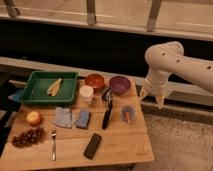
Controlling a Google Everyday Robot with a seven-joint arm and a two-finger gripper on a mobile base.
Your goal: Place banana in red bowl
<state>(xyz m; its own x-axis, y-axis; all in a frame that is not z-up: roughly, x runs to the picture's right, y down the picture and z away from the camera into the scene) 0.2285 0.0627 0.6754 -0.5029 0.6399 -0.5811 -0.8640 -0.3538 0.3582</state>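
Note:
The banana is a pale yellow-tan curved piece lying inside the green tray at the table's back left. The red bowl stands just right of the tray, next to the purple bowl. My gripper hangs from the white arm off the table's right edge, level with the purple bowl and far from the banana. Its two fingers point down, spread apart, with nothing between them.
On the wooden table: a white cup, a black-handled utensil, a small grey cup, blue cloths, a round fruit, grapes, a fork, a black remote. A dark wall with a rail runs behind.

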